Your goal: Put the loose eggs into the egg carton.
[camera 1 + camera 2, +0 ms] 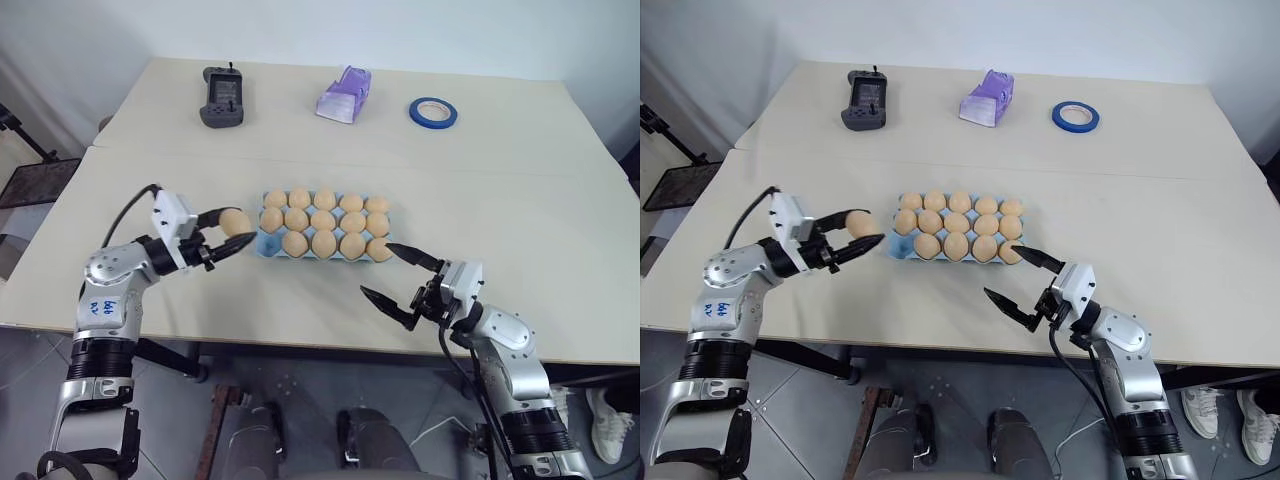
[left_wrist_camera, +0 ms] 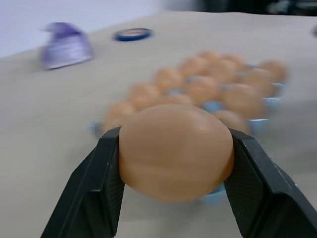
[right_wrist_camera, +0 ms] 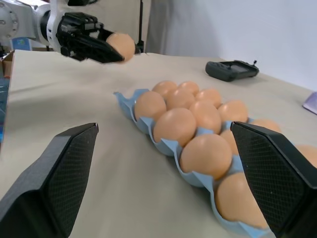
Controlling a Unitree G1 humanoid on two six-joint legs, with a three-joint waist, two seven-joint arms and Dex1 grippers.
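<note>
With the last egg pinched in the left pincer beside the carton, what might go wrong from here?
1. The left pincer holds the egg only at the fingertips, above the table; a slip would likely crack it.
2. The carton seems to have one free cup, at its near-left corner, hemmed in by seated eggs; lowering could knock a neighbour.
3. The open right pincer hangs close to the carton's near-right corner and might nudge it.

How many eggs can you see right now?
15: fourteen sit in the egg carton, five in the far row, five in the middle, four in the near row, and one egg is held in the left gripper beside it.
</note>
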